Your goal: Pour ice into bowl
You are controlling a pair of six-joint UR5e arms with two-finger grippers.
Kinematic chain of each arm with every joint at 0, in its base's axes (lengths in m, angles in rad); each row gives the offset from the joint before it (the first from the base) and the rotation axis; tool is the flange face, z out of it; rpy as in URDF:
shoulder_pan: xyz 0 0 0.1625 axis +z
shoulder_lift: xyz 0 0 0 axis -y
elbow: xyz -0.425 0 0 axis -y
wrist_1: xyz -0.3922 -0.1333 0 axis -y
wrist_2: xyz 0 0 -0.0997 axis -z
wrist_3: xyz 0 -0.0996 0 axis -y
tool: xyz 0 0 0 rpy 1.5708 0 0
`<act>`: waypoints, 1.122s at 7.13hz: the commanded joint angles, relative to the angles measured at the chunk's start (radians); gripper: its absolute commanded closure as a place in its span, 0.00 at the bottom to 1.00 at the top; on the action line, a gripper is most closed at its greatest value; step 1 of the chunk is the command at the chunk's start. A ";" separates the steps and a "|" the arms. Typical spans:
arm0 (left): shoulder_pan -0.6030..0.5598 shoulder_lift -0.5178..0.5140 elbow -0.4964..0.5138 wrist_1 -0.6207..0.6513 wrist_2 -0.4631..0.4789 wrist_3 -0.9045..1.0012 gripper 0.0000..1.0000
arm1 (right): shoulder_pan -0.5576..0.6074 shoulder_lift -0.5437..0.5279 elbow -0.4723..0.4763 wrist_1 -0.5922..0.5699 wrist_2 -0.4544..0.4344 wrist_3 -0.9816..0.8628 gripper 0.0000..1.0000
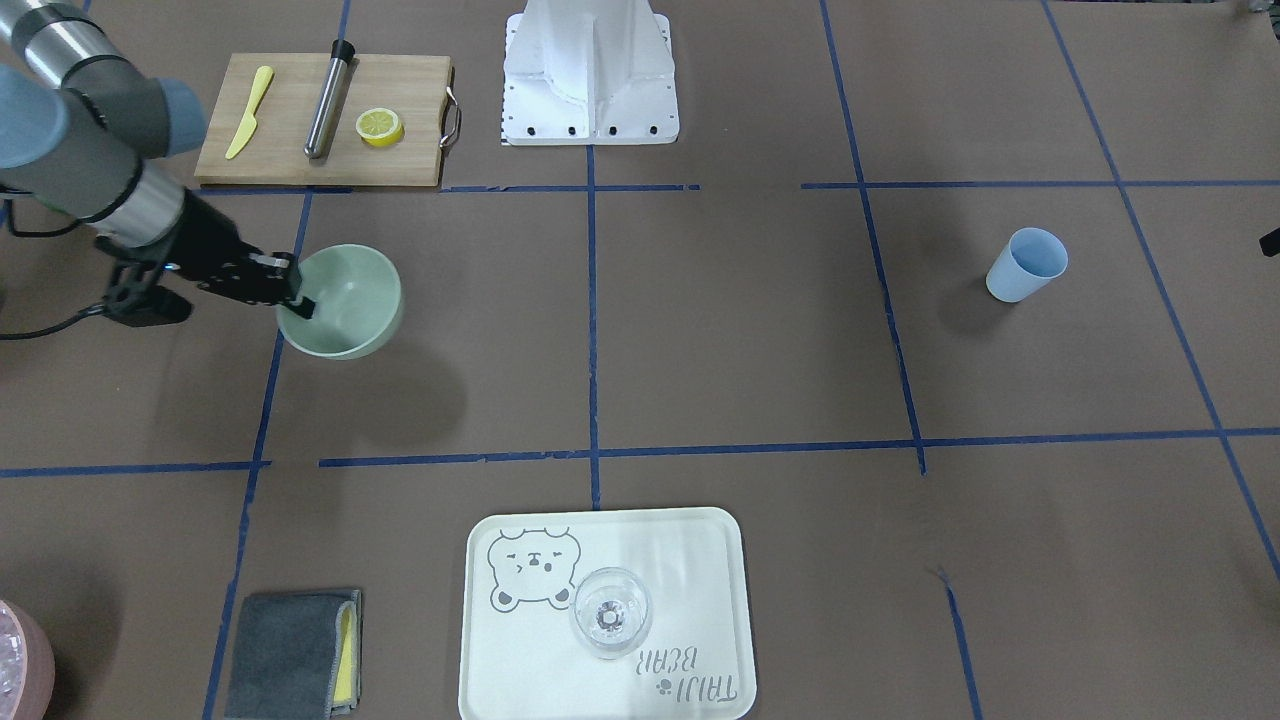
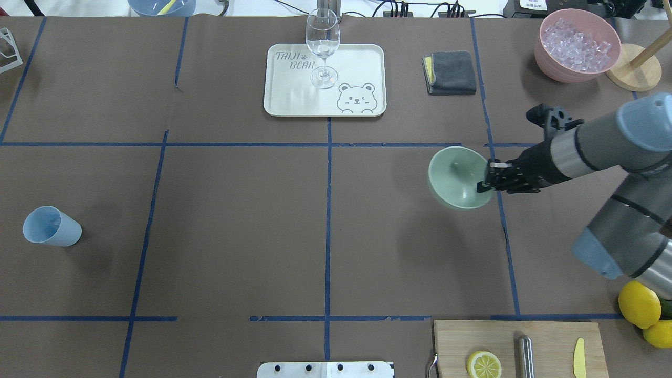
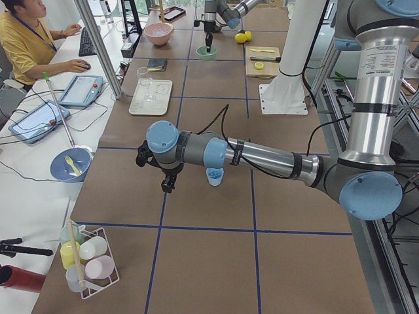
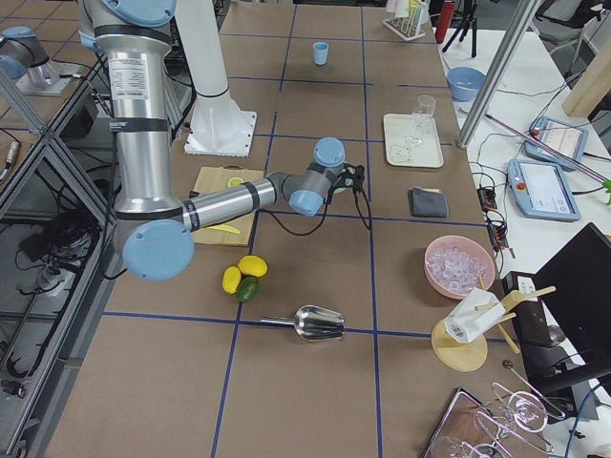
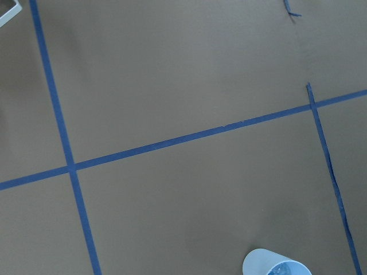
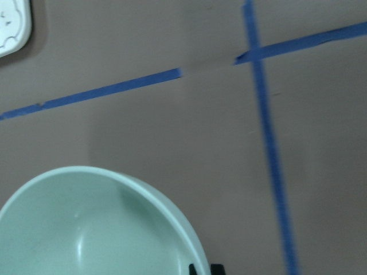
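Observation:
My right gripper [image 2: 484,185] is shut on the rim of the pale green bowl [image 2: 455,177], one finger inside and one outside. It holds the bowl [image 1: 352,300] tilted and off the table, with its shadow on the paper below. The right wrist view shows the bowl's rim and inside [image 6: 86,229], with nothing in it. The blue cup [image 2: 51,227] stands far on the left side. My left gripper [image 3: 168,185] hovers beside that cup [image 3: 215,176], and it is wide open. A mottled, glinting patch shows inside the cup [image 5: 278,267]; I cannot tell if it is the ice.
A pink container of icy pieces [image 2: 576,44] sits at the far right. Along the far side lie a tray [image 2: 362,58] with a wine glass [image 2: 322,42] and a grey cloth [image 2: 450,72]. A cutting board [image 2: 551,341], lemons [image 2: 639,304] and a metal scoop [image 4: 320,322] lie near the base.

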 commanded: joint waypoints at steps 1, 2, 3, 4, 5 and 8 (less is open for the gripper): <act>0.046 -0.002 -0.001 -0.080 0.000 -0.001 0.00 | -0.245 0.321 -0.032 -0.239 -0.262 0.211 1.00; 0.067 -0.002 0.002 -0.134 0.000 -0.042 0.00 | -0.304 0.476 -0.122 -0.314 -0.392 0.264 1.00; 0.101 -0.004 -0.002 -0.209 0.002 -0.139 0.00 | -0.341 0.549 -0.211 -0.315 -0.433 0.308 1.00; 0.157 -0.001 0.005 -0.322 0.011 -0.252 0.00 | -0.352 0.550 -0.220 -0.312 -0.435 0.309 1.00; 0.170 0.003 0.007 -0.378 0.013 -0.298 0.00 | -0.355 0.547 -0.234 -0.312 -0.435 0.306 1.00; 0.290 -0.004 -0.029 -0.436 0.140 -0.347 0.00 | -0.378 0.534 -0.231 -0.317 -0.435 0.313 0.01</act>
